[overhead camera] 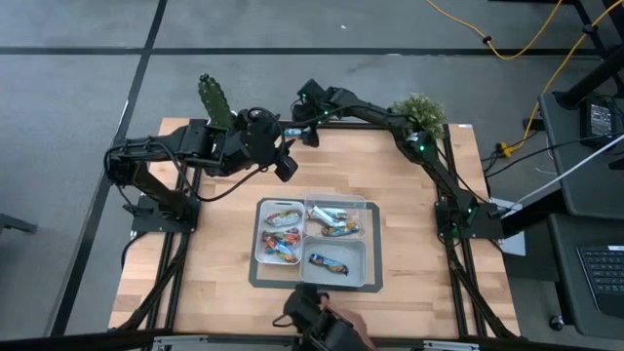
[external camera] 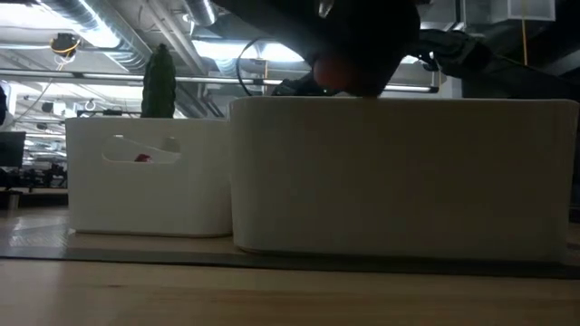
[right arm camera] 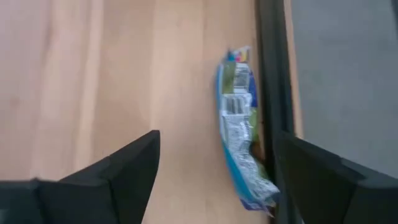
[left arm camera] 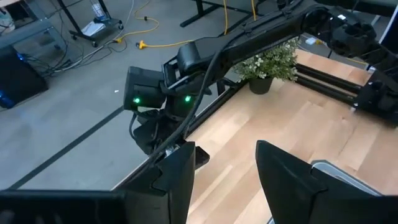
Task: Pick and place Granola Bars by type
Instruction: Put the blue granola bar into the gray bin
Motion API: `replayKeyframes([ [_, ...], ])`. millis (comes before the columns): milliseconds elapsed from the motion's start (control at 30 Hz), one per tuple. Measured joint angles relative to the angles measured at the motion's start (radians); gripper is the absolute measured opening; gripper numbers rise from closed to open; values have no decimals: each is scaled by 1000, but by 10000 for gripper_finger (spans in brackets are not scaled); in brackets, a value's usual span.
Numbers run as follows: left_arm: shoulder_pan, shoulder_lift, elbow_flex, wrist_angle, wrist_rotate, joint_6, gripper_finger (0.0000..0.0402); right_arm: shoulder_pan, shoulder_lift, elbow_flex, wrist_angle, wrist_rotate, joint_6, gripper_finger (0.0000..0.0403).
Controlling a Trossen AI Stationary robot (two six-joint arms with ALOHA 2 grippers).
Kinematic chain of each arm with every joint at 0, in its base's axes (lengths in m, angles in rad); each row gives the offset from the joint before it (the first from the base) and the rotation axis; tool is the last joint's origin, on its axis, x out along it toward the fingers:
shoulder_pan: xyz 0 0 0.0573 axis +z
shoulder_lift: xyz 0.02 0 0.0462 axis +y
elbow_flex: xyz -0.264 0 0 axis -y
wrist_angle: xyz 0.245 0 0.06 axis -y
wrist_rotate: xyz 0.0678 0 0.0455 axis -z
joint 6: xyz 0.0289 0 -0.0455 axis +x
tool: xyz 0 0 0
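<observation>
Risky pick ahead: blue granola bar [right arm camera: 239,134] pressed along the table's far edge rail, so right gripper [overhead camera: 304,125], fingers spread above it, may jam a finger on the rail or nudge it off; left gripper [overhead camera: 284,164] spread, empty nearby; divided tray [overhead camera: 369,244] near the front edge holding sorted bars [overhead camera: 329,261].
</observation>
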Motion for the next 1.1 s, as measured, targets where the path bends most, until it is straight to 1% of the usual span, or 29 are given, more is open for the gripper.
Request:
replayKeyframes([
  [133,0,0,0,0,0,0,161,-4,8,0,16,-74,56,300],
  [333,0,0,0,0,0,-7,161,-40,41,-1,43,-206,201,292],
  [400,0,0,0,1,1,-11,161,-51,44,-3,49,-212,243,292],
  [533,0,0,0,5,3,-17,161,-54,43,2,87,-164,269,292],
  [633,0,0,0,5,4,-29,161,-53,43,4,84,-158,320,292],
  [700,0,0,0,5,4,-34,161,-49,43,5,69,-174,345,292],
  [833,0,0,0,-2,4,-33,161,-30,37,5,16,-271,395,292],
  [967,20,0,0,-47,-19,-11,161,15,8,7,-39,-356,385,292],
  [1033,52,0,0,-96,-23,-15,161,40,-18,7,-82,-364,341,292],
  [1100,98,2,-2,-146,-5,-15,161,62,-58,7,-128,-343,282,292],
])
